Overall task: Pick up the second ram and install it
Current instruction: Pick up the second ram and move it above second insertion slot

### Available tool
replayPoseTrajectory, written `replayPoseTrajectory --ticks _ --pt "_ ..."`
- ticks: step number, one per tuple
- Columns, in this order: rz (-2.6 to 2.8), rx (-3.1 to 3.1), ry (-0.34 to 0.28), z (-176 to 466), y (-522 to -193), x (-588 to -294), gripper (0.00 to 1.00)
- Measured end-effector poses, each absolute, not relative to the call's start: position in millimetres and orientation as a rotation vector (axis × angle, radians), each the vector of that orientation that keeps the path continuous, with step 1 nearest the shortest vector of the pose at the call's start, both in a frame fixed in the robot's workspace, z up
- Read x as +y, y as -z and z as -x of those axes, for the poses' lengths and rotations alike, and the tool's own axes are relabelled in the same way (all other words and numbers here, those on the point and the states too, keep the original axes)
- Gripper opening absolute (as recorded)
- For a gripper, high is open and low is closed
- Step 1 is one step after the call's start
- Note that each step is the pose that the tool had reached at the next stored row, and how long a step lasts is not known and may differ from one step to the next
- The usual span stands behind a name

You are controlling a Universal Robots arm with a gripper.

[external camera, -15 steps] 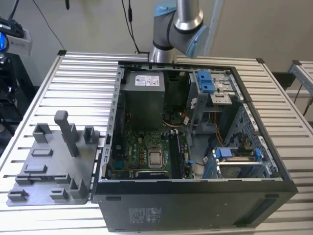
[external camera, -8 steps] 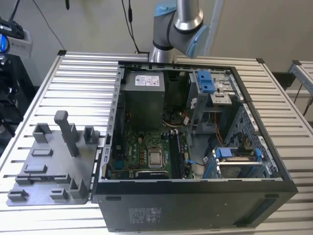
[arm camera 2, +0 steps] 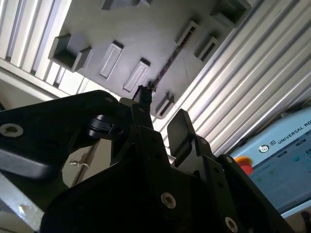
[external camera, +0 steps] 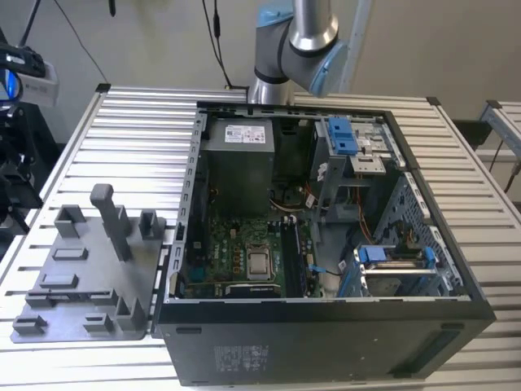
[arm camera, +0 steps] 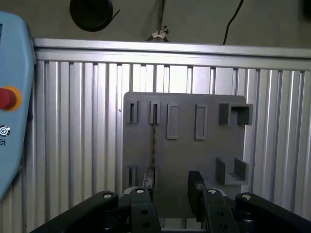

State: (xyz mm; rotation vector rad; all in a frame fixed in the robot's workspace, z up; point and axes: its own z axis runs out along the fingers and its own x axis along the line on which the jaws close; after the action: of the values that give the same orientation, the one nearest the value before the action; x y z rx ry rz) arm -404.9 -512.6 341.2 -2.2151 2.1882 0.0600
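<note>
Above the grey tray (arm camera: 194,158), at the computer case's (external camera: 326,346) nine o'clock in the exterior view, the claw (arm camera: 171,182) hangs spread, the second ram (arm camera: 153,141) ungripped in its slot, installation undone.

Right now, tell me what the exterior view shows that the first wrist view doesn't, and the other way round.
Exterior view: the open computer case with its circuit board, and the robot arm above it. First wrist view: the open gripper, the thin memory stick standing on edge in the grey tray, and a red button. Both: that grey tray on the slatted table.
</note>
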Motion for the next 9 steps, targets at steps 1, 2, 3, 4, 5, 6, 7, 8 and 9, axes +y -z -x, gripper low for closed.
replayPoseTrajectory --ticks 1,2,3,4,5,6,7,8,9 --pt "2.215 2.188 -0.059 404.9 -339.7 -512.6 0.42" --pt "2.215 2.188 -0.059 404.9 -338.3 -512.6 0.42" --pt "2.214 2.187 -0.058 404.9 -337.0 -512.6 0.42" --pt "2.214 2.187 -0.057 404.9 -335.8 -512.6 0.42" --pt "2.214 2.187 -0.057 404.9 -334.5 -512.6 0.42" --pt "2.213 2.186 -0.055 404.9 -333.5 -512.6 0.42" --pt "2.212 2.185 -0.053 405.0 -332.6 -512.6 0.42" --pt "2.212 2.185 -0.052 404.9 -331.5 -512.6 0.42" --pt "2.211 2.184 -0.051 404.9 -330.4 -512.6 0.42"
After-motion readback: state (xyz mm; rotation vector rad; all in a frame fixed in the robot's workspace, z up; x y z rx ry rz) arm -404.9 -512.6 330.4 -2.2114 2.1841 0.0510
